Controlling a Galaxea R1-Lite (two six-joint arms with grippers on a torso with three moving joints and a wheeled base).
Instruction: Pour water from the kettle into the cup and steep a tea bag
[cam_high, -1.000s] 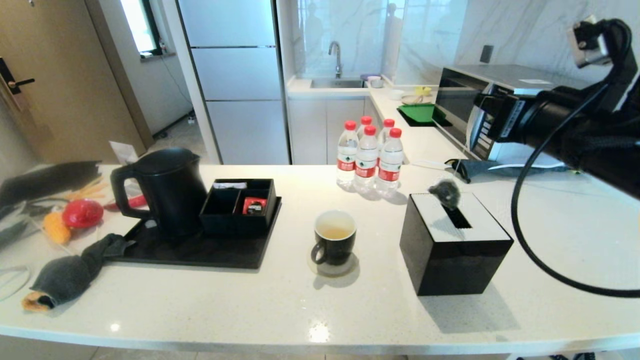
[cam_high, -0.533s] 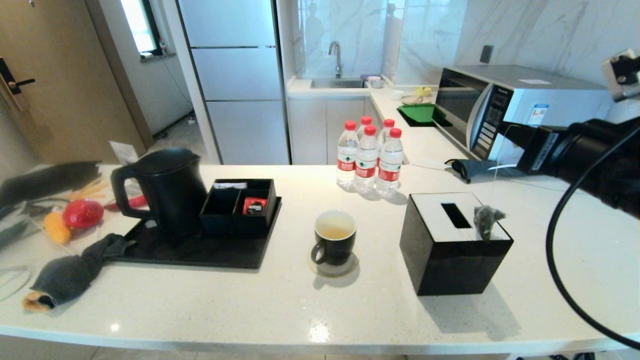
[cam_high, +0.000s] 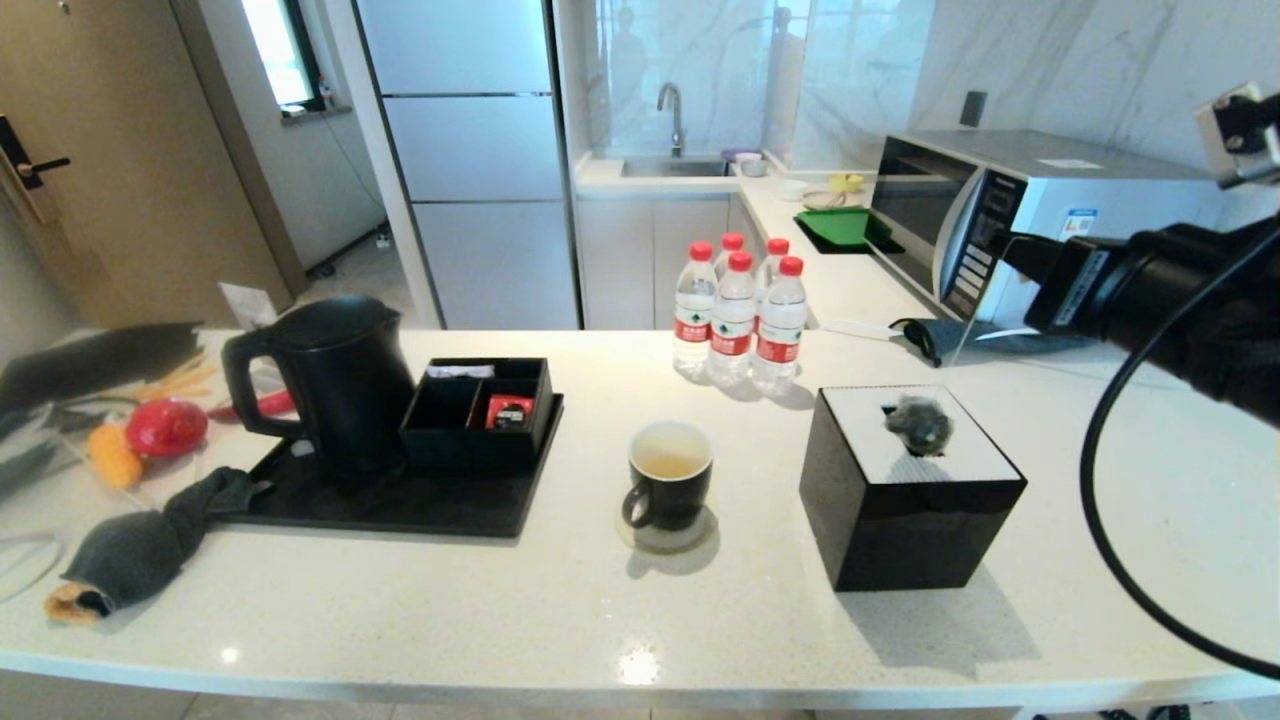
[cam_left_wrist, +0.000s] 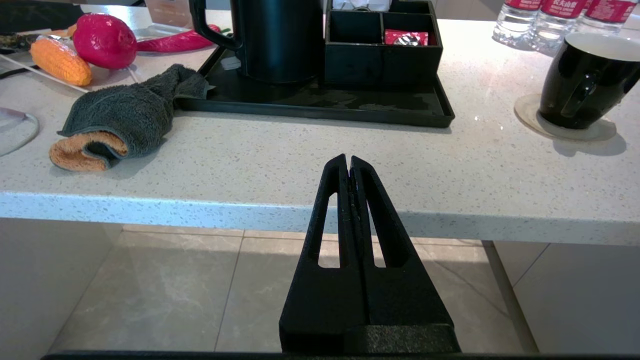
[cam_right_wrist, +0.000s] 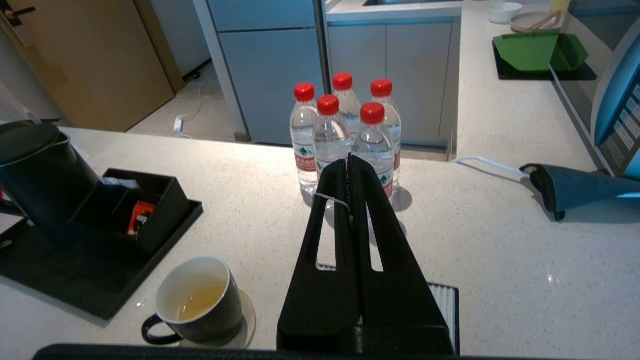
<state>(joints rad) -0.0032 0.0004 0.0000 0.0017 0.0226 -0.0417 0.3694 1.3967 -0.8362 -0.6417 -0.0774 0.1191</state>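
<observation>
- At the table's left end lie a red fruit (cam_high: 165, 425) and an ear of corn (cam_high: 112, 455); nearer the front edge is a rolled grey towel (cam_high: 140, 548) with an orange lining.
- The left hand (cam_left_wrist: 349, 161) is held above and in front of the table's front edge, its fingers pressed together with nothing between them.
- A black tray (cam_high: 400, 505) sits on the table's left half. The kettle (cam_high: 330, 380) stands upright on the tray's left part, lid on, handle toward the table's left end.
- Just beside the kettle on the tray is a black compartment box (cam_high: 478, 412) with a red packet (cam_high: 509, 411) in one front compartment.
- The cup (cam_high: 668, 487) stands on a round coaster (cam_high: 665, 538) near the table's middle, handle toward the front left. Pale yellowish water (cam_high: 668, 464) fills its lower part.
- Five red-capped bottles (cam_high: 735, 315) cluster near the table's far edge.
- A black tissue box (cam_high: 908, 485) stands right of the cup.
- The tea bag (cam_high: 918, 424) hangs on its string above the tissue box top, well apart from the cup.
- The right hand (cam_right_wrist: 348, 162) is raised high over the table's right part, its fingers closed on the tea bag's string.
- A microwave (cam_high: 1020, 215) stands behind it.
</observation>
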